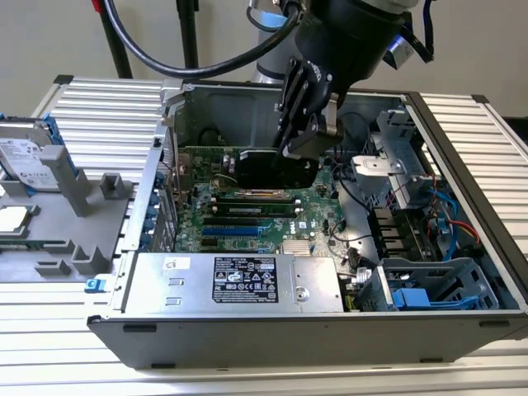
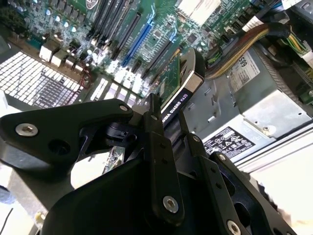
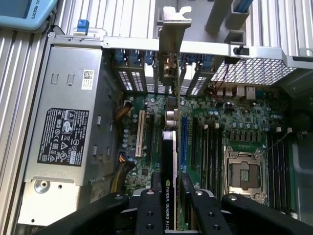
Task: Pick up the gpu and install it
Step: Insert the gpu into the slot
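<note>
Below me lies an open computer case point(image 1: 462, 326) on a ribbed aluminium table point(image 1: 99, 95). A green motherboard point(image 3: 234, 117) covers its floor, with a bare square CPU socket point(image 3: 243, 172) and parallel expansion slots, one blue point(image 3: 184, 142). A silver power supply point(image 1: 239, 282) with a black label sits along the case's near wall in the exterior view. At the exterior view's left, a grey fixture point(image 1: 78, 210) stands outside the case, beside a hard drive point(image 1: 25, 153).
</note>
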`<state>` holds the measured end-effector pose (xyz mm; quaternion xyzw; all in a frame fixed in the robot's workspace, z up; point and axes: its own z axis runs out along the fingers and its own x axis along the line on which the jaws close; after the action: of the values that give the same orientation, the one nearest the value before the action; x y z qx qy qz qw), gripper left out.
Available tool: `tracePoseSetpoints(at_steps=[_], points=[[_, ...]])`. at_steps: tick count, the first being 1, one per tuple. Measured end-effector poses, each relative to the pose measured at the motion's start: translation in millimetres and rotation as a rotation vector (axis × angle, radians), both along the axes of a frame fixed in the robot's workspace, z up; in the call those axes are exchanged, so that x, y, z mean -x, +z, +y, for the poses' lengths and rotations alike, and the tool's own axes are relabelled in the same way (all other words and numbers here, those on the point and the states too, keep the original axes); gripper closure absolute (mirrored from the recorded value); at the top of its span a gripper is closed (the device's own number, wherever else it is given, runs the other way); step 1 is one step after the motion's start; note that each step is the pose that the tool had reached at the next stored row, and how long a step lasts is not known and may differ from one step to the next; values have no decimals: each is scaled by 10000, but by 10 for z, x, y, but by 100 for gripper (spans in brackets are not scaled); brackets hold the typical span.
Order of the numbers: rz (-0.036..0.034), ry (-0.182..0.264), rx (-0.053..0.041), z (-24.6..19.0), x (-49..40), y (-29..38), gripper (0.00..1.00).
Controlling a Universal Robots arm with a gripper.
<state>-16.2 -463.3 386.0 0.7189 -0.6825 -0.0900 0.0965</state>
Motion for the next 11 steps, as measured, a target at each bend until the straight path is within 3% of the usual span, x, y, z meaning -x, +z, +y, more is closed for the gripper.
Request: tracePoseSetpoints(at_steps=[10, 11], points=[[0, -20, 1, 2, 0, -34, 100], [0, -20, 1, 2, 0, -60, 100]])
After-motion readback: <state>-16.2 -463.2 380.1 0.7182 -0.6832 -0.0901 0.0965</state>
